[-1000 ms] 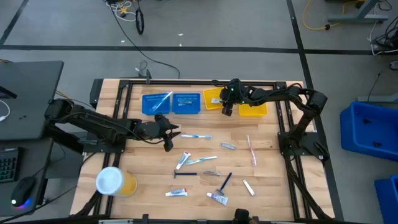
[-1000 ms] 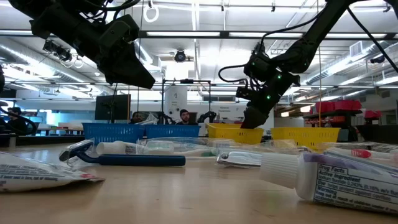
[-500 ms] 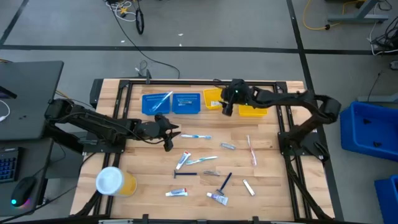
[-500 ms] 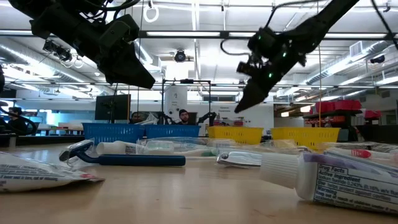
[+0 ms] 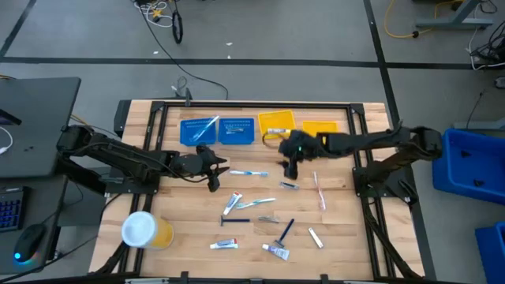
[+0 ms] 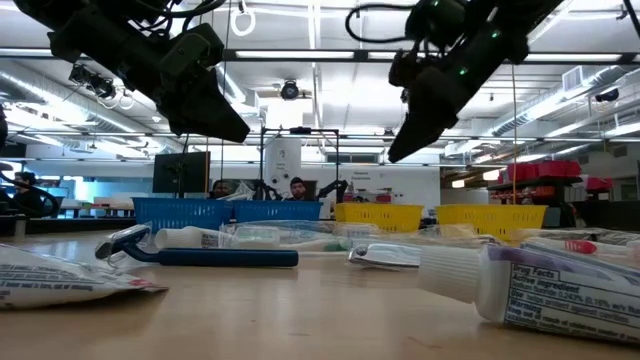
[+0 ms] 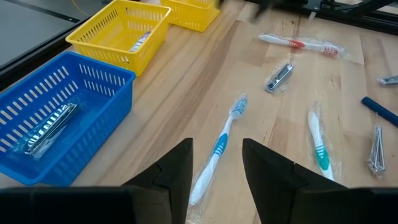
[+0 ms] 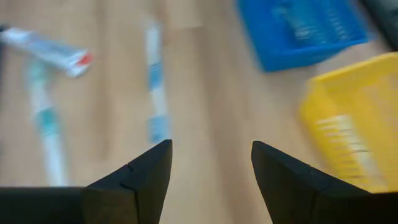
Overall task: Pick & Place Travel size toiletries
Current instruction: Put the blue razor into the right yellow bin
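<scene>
Blue toothbrush (image 5: 248, 173): flat on table, long axis left-right, between the grippers. Left gripper (image 5: 214, 168): at its left end, jaws apart, empty. Right gripper (image 5: 289, 168): nearby, jaws parted, empty.

Around your light wooden slatted table (image 5: 339, 229) lies a grey concrete floor (image 5: 260, 35) crossed by dark seam lines and loose cables. A large blue plastic bin (image 5: 476, 170) stands at one side, a black desk surface (image 5: 31, 118) at the other. Beyond, long white ceiling light strips (image 6: 300, 55) illuminate the workshop.
</scene>
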